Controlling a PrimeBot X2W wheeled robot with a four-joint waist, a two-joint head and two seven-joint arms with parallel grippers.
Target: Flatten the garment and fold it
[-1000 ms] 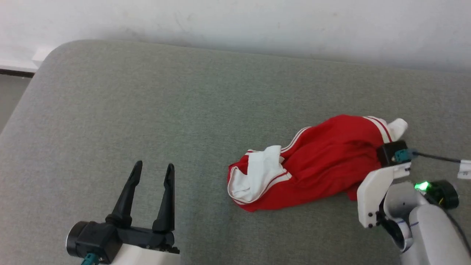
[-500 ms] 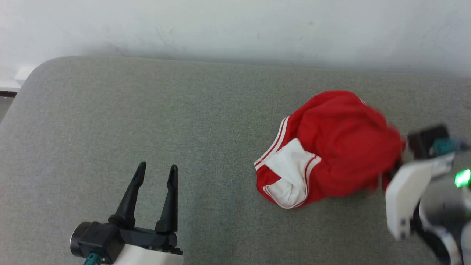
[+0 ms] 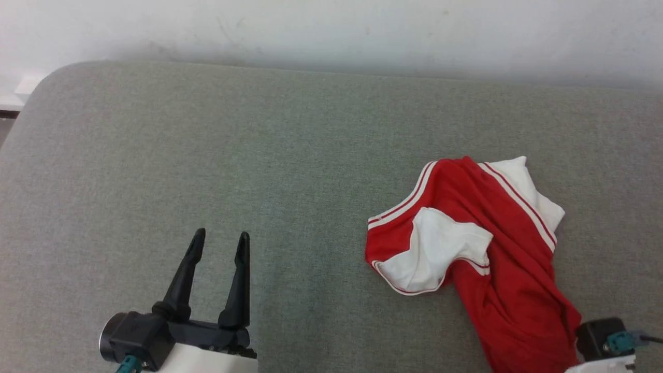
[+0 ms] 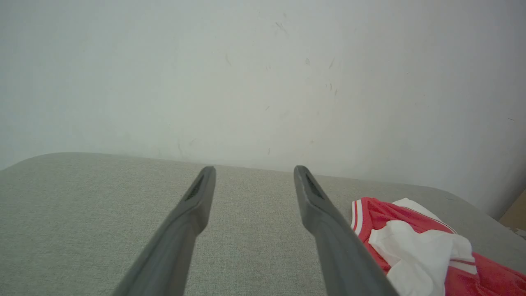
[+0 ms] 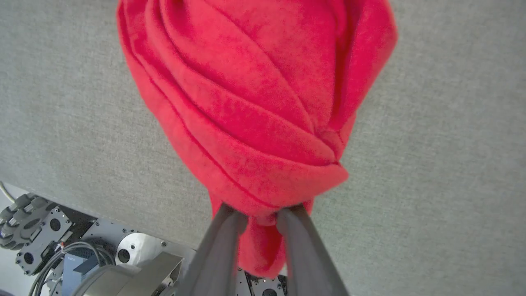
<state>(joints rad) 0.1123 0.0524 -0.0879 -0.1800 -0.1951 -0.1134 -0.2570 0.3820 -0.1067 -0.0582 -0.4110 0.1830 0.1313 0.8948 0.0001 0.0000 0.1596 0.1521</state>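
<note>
Grey cushion [image 3: 207, 155] bears the crumpled red, white-sleeved garment [image 3: 497, 259].

Soft, bright, even light, with only faint shadows.

In the head view the white wall [image 3: 331, 31] looks pale and washed out, and a soft grey shadow runs along where it meets the grey cushion [image 3: 207, 145]. The picture is a little grainy. The left wrist view is hazy and milky. There the left gripper [image 4: 253, 174] goes fuzzy toward the bottom edge, and the cushion's far edge looks curved at the sides. In the right wrist view the red shirt [image 5: 254, 102] glows very bright and a bit soft, and the right gripper [image 5: 261, 213] is blurry close to the camera.
</note>
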